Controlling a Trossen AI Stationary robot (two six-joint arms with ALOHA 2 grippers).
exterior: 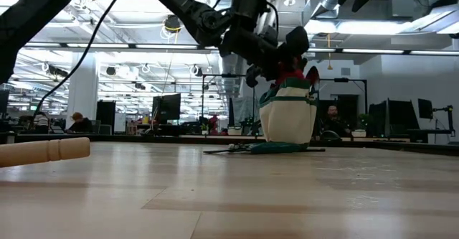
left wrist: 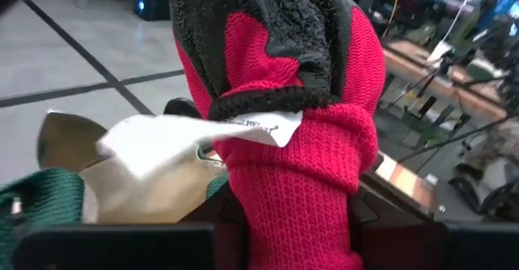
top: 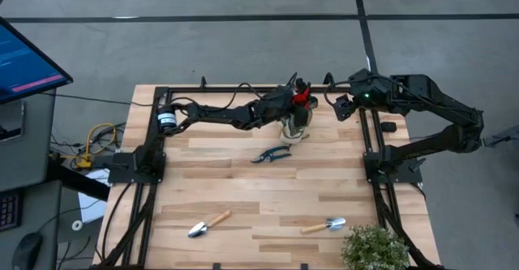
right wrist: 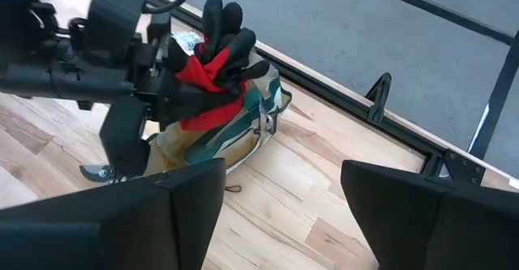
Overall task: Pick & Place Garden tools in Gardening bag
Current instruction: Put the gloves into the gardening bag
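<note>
Above the gardening bag point(top: 295, 128) at the bench's far edge, the red-and-black glove point(right wrist: 212, 63) was held clamped in the left end effector point(right wrist: 166, 79); the placing step was judged underway, calling next for lowering and release. The right end effector point(right wrist: 280, 193) was held open nearby.
</note>
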